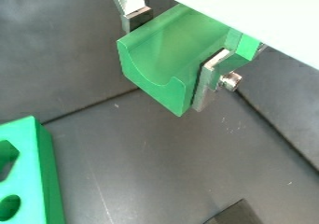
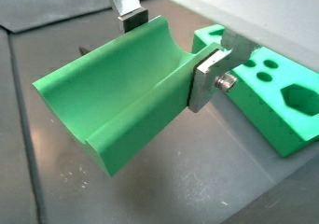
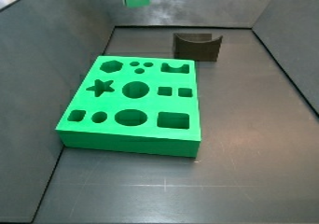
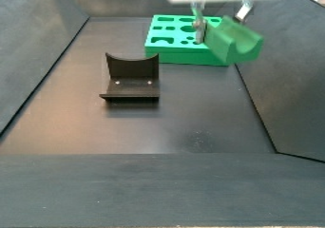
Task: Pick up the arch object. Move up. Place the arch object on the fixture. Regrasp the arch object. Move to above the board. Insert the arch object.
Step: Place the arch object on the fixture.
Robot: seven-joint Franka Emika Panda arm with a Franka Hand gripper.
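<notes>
High over the floor | gripper (image 1: 174, 64) fingers clamp arch (image 1: 169, 60) on its flat sides | arch likely light, stiff, slick (curved notch unsuitable for gripping) | fixture (image 4: 129, 78) bare

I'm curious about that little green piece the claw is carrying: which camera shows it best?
A wrist view: the arch object fills the frame, curved notch plain, clamped by the gripper. The other wrist view shows it smaller, a side view shows it raised by the board, and another side view shows only a sliver at the frame edge.
</notes>
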